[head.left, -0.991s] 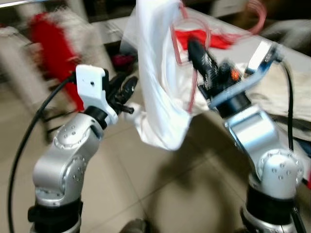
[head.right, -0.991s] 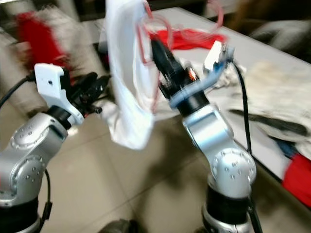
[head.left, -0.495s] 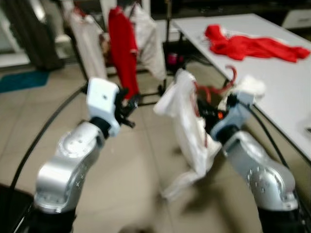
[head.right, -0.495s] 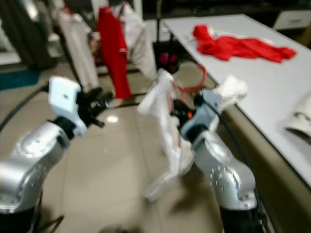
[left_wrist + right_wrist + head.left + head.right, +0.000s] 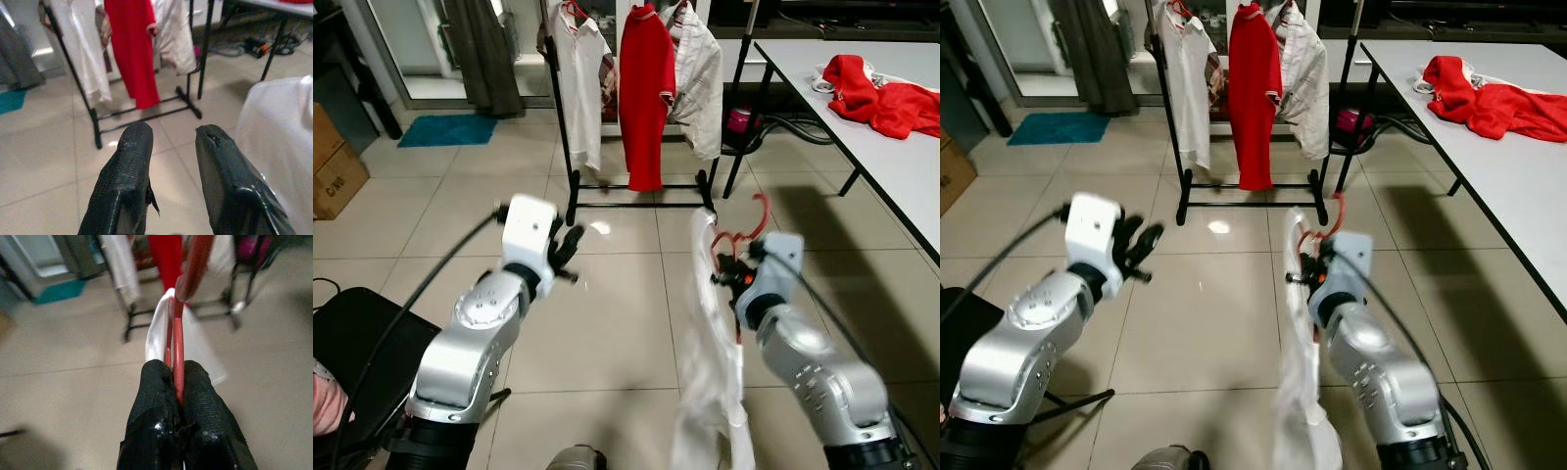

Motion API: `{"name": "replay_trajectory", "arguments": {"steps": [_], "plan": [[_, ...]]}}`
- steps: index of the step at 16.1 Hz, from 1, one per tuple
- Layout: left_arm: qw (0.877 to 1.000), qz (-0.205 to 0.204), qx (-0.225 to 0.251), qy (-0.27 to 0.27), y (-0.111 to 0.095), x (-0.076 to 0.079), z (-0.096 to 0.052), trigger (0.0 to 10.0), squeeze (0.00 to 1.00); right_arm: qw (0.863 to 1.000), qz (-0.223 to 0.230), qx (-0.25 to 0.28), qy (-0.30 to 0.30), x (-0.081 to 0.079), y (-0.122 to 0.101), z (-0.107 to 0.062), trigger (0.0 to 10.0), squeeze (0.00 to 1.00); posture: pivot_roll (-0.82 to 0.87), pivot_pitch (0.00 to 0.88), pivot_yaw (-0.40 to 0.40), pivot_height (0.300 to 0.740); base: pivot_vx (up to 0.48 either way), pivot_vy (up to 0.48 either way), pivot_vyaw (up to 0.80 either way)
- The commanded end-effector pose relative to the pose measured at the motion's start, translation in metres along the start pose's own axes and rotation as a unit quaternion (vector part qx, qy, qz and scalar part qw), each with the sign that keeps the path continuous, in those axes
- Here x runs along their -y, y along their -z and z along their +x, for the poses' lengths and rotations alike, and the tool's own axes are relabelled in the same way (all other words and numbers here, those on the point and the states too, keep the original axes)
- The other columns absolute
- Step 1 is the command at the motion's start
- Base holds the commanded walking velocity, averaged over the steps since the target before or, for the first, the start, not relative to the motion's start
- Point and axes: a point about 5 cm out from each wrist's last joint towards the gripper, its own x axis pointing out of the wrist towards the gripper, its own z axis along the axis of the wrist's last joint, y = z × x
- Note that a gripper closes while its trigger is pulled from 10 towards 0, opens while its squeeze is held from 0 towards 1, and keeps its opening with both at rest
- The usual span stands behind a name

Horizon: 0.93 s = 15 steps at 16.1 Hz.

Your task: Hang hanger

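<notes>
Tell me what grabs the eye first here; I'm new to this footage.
The right pincer, shut on a red hanger with a white garment drooping toward the tiled floor. Ahead stands a black clothes rack with a bright red shirt between white ones.

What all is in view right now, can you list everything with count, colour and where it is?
hanger: one, red, pinched in the right gripper, out in front of the robot
shirt on the hanger: one, white, draped down toward the floor
clothes rack: one, black, standing on the tiles ahead
hung shirts: three, white, red and off-white, on the rack
table: one, white, on the robot's right
red clothes: one pile, on the table
mat: one, teal, on the floor far left
cardboard box: brown, at the left edge
left gripper: fingers apart, holding nothing, raised toward the rack
right gripper: fingers closed on the hanger
</notes>
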Motion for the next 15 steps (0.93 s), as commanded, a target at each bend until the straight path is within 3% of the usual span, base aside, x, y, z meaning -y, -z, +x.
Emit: {"name": "replay_trajectory", "arguments": {"steps": [1, 4, 6, 8, 11, 12, 13, 15], "plan": [[1.0, 0.004, 0.021, -0.004, -0.006, 0.0, 0.001, 10.0, 0.0, 0.998, -0.028, 0.048, 0.002, -0.001, -0.01, -0.001, 10.0, 0.0, 0.01, 0.023, 0.041, 0.74, 0.0, -0.262, 0.0], [1.0, 0.011, 0.028, -0.004, -0.008, 0.0, 0.004, 10.0, 0.0, 0.998, -0.03, 0.051, -0.028, -0.006, -0.012, -0.003, 10.0, 0.0, 0.0, 0.025, 0.044, 0.74, 0.0, -0.319, 0.0], [0.999, 0.021, 0.037, -0.003, -0.01, 0.0, 0.006, 10.0, 0.0, 0.996, -0.038, 0.049, -0.066, -0.017, -0.015, -0.004, 10.0, 0.0, 0.0, 0.025, 0.04, 0.74, 0.0, -0.332, 0.8], [0.999, 0.035, 0.041, -0.002, -0.012, -0.001, 0.007, 10.0, 0.0, 0.995, -0.004, 0.053, -0.081, -0.022, -0.021, -0.002, 10.0, 0.0, 0.01, 0.026, 0.036, 0.74, 0.0, 0.0, 0.0], [0.996, 0.059, 0.036, 0.049, -0.011, 0.008, 0.009, 10.0, 0.0, 0.993, 0.01, 0.082, -0.09, -0.027, -0.039, 0.001, 10.0, 0.0, 0.01, 0.023, 0.035, 0.74, 0.0, 0.0, 0.0], [0.996, 0.054, 0.036, 0.063, -0.01, 0.011, 0.01, 10.0, 0.4, 0.991, 0.019, 0.09, -0.092, -0.028, -0.044, 0.002, 10.0, 0.0, 0.01, 0.022, 0.036, 0.74, 0.0, 0.0, 0.0], [0.994, 0.044, 0.04, 0.088, -0.011, 0.015, 0.01, 10.0, 1.0, 0.989, 0.034, 0.105, -0.1, -0.03, -0.054, 0.003, 10.0, 0.0, 0.0, 0.021, 0.036, 0.74, 0.0, 0.0, 0.0], [0.995, 0.046, 0.036, 0.083, -0.012, 0.013, 0.014, 10.0, 1.0, 0.983, 0.025, 0.119, -0.137, -0.036, -0.067, 0.003, 10.0, 0.0, 0.0, 0.017, 0.034, 0.74, 0.0, 0.0, 0.0]]}}
